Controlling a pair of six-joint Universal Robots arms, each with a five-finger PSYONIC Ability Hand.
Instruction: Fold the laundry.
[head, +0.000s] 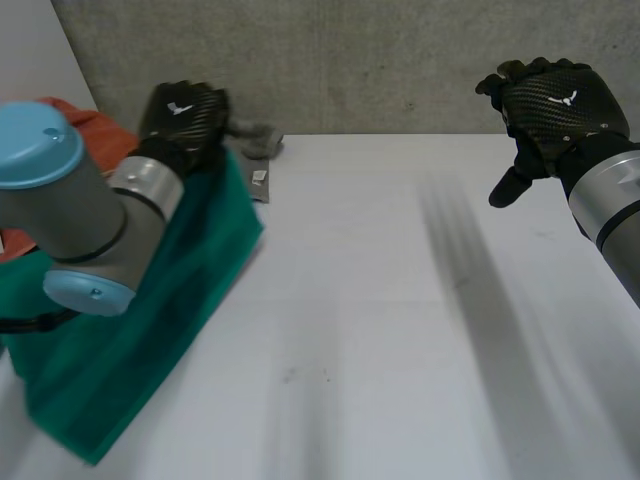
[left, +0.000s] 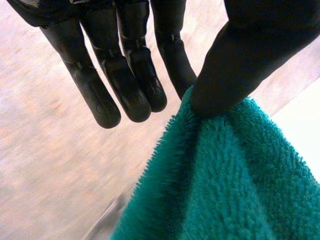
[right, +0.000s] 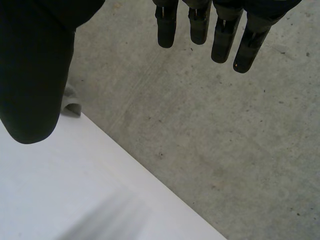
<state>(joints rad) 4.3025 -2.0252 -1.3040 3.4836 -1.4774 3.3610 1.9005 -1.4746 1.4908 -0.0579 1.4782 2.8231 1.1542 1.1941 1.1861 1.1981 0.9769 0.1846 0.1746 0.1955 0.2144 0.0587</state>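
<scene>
Left wrist view, green towel (left: 225, 180), pinched by left robot hand (left: 235, 60)

We see a towel (head: 150, 340) of plain teal green, with no print or stripe on its pile. The left hand (head: 185, 112) and the right hand (head: 556, 105) are black, and their backs carry a fine greenish carbon-weave check, each with a small white mark. The left arm (head: 70, 215) is grey with light-blue caps (head: 35, 145); the right arm (head: 610, 200) is grey too. The table (head: 400, 330) is white, the wall (head: 380, 60) speckled grey concrete. We also see an orange cloth (head: 95, 125) and a pale grey cloth (head: 255, 138)
</scene>
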